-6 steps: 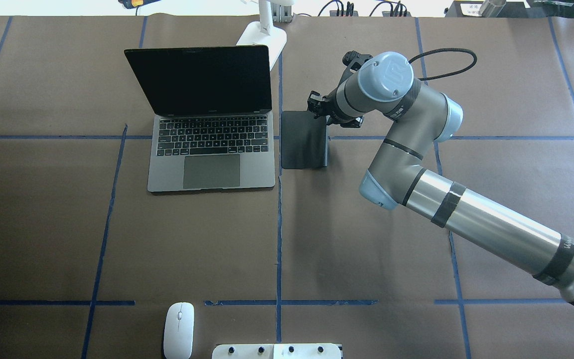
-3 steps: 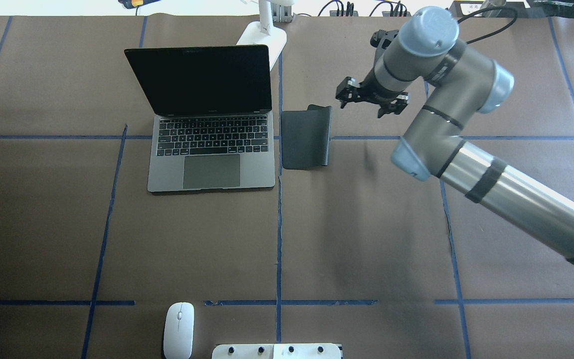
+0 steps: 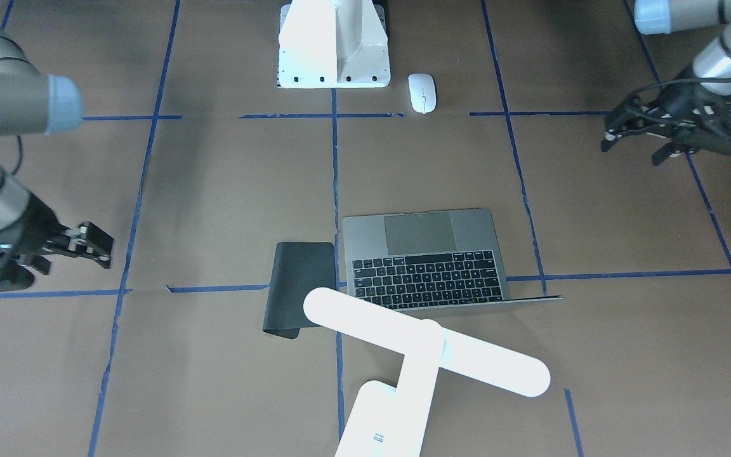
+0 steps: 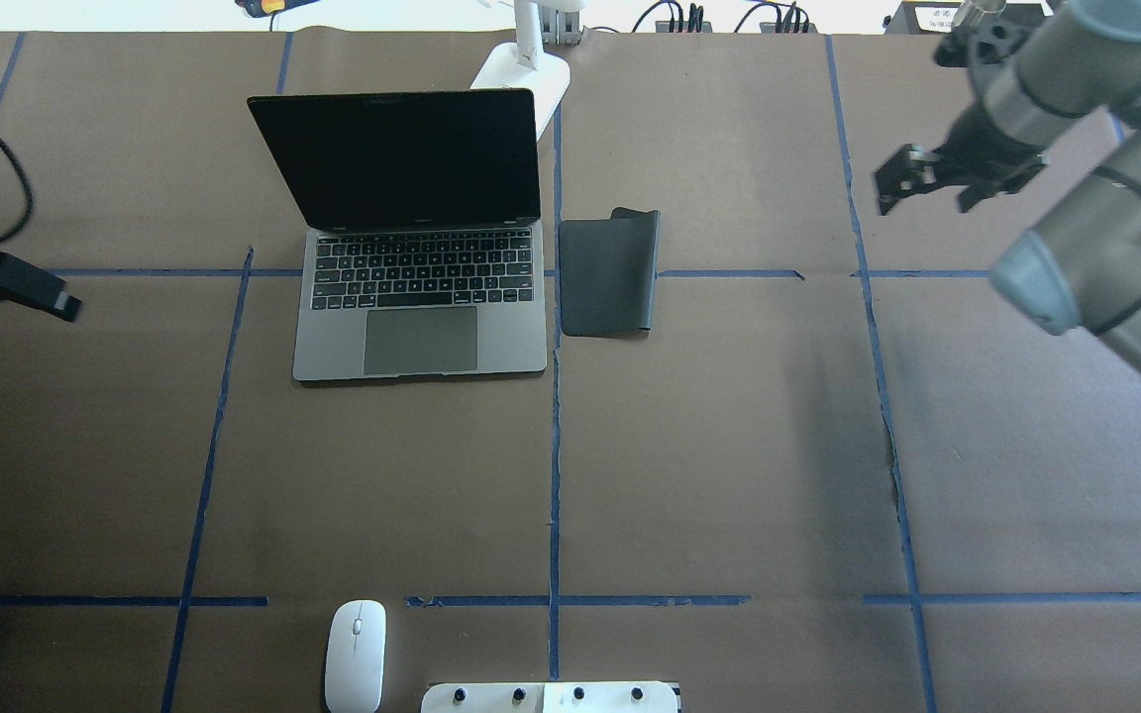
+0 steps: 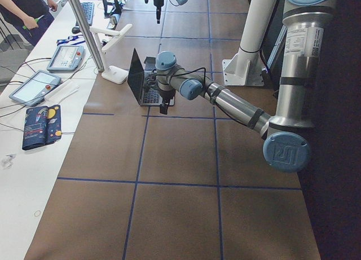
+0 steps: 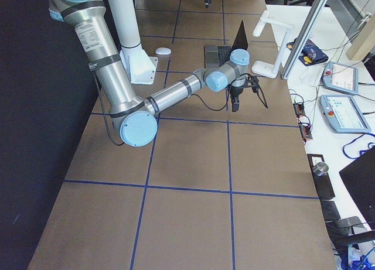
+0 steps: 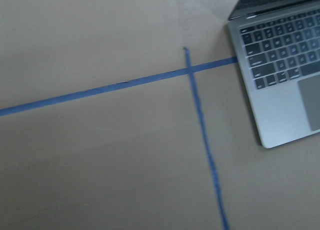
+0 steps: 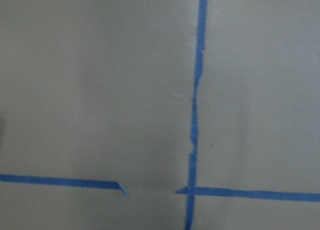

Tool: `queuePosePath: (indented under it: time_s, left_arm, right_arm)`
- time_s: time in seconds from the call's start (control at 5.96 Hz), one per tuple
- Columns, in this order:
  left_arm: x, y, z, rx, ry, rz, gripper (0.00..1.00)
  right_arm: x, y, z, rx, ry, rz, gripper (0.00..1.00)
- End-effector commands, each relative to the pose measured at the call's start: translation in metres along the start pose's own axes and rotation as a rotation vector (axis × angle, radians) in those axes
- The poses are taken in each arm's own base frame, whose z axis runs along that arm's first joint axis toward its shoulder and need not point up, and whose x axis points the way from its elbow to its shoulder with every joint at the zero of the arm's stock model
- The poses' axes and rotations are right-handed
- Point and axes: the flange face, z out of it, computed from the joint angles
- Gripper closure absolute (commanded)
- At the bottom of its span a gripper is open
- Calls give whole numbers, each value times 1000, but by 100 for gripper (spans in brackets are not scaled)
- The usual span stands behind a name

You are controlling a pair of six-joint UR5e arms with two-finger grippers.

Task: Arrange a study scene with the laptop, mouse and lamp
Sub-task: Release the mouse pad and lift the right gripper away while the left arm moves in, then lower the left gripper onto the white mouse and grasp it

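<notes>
The laptop (image 4: 422, 297) stands open at the table's far middle; it also shows in the front view (image 3: 429, 260) and at the left wrist view's right edge (image 7: 280, 65). The mouse (image 4: 355, 656) lies at the near edge, left of the pedestal, and shows in the front view (image 3: 422, 92). The lamp (image 3: 426, 346) stands behind the laptop, its base (image 4: 526, 74) at the far edge. My right gripper (image 4: 927, 193) is open and empty, in the air at the far right. My left gripper (image 3: 633, 149) is open and empty, left of the laptop.
A flat black pad (image 4: 607, 275) lies just right of the laptop, its far right corner curled up. The white pedestal (image 4: 551, 696) sits at the near edge. Blue tape lines (image 4: 554, 475) cross the brown table cover. A side bench with tablets (image 5: 39, 85) runs along the far side.
My right gripper left the black pad's far right corner, rose and swung far to the right. The pad's corner stays curled. My left gripper has come into view at the left edge.
</notes>
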Motion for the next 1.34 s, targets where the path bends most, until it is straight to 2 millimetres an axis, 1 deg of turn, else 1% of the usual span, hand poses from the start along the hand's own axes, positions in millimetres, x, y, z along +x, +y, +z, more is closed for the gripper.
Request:
queuePosePath:
  time_s: [0.0, 0.17, 0.34, 0.5, 0.67, 0.84, 1.01, 1.17]
  left_arm:
    - [98, 47, 59, 37, 12, -112, 0]
    - [155, 89, 75, 43, 25, -150, 0]
    - [190, 130, 101, 31, 15, -188, 0]
    - [220, 173, 127, 53, -8, -216, 0]
    - [236, 201, 140, 46, -15, -208, 0]
    - [247, 224, 151, 44, -52, -205, 0]
    - [266, 230, 152, 28, -55, -209, 0]
    - [287, 234, 154, 12, -95, -226, 0]
  right_arm:
    - [147, 64, -33, -50, 63, -170, 0]
    - [214, 114, -46, -71, 87, -237, 0]
    - [268, 173, -65, -77, 103, -241, 0]
    - [307, 228, -68, -99, 103, -198, 0]
    - [315, 239, -74, -83, 52, -166, 0]
    - [315, 240, -75, -83, 50, -162, 0]
    - [315, 243, -73, -86, 39, -158, 0]
    - [314, 251, -74, -84, 20, -150, 0]
